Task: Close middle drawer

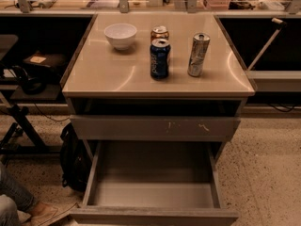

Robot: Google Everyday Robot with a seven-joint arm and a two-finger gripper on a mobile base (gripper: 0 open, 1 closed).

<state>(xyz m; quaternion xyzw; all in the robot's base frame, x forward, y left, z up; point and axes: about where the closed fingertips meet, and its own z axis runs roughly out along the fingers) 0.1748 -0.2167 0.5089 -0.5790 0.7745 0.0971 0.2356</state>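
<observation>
One step in hand, the approach; gripper nowhere in view, its grip impossible to tell; nearest, middle drawer (153, 192) pulled wide open beneath scuffed drawer (155, 127); next, likely pressing its plain front squarely inward; farthest, blue can (160, 59) and bowl (120, 35) on countertop (103, 76).

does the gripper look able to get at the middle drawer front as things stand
Probably yes, though the gripper is out of view. The middle drawer stands pulled out, with nothing seen resting inside or against its front panel; only a shoe lies near one corner.
</observation>
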